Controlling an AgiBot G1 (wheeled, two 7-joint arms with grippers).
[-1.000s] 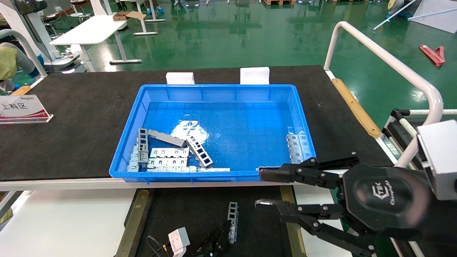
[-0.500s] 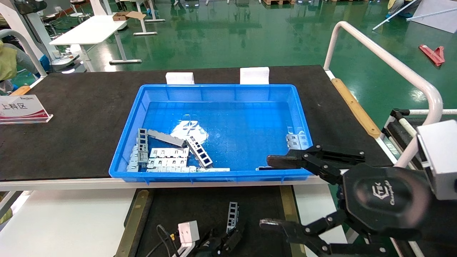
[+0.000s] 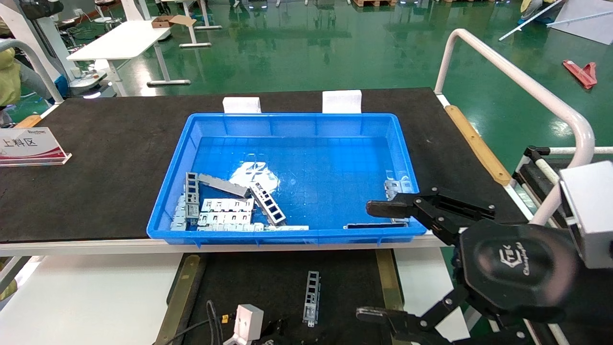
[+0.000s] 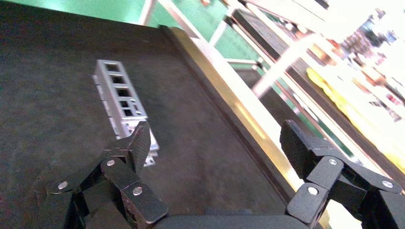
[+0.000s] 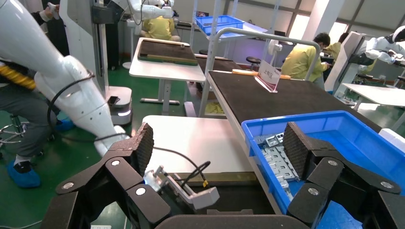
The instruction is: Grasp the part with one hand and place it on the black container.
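The part [image 3: 312, 298], a silver-grey ladder-like bar, lies flat on the black container [image 3: 249, 282], a shallow tray with brownish-gold strips [image 3: 389, 282] along its sides. In the left wrist view the part [image 4: 122, 102] lies on the tray just beyond one finger [image 4: 136, 143]. My left gripper [image 4: 217, 143] is open and empty, drawn back at the near edge of the tray. My right gripper [image 3: 378, 261] is wide open and empty, hanging at the right between the blue bin's near right corner and the tray; it also shows in the right wrist view [image 5: 219, 145].
A blue plastic bin [image 3: 287, 235] with several more metal parts [image 3: 225, 211] sits on the large black mat behind the tray. A white rail [image 3: 517, 81] runs along the right. A sign [image 3: 28, 146] stands at the far left.
My left gripper has let go of the part and drawn back towards the near edge; the part now lies free on the tray. My right gripper has opened wider.
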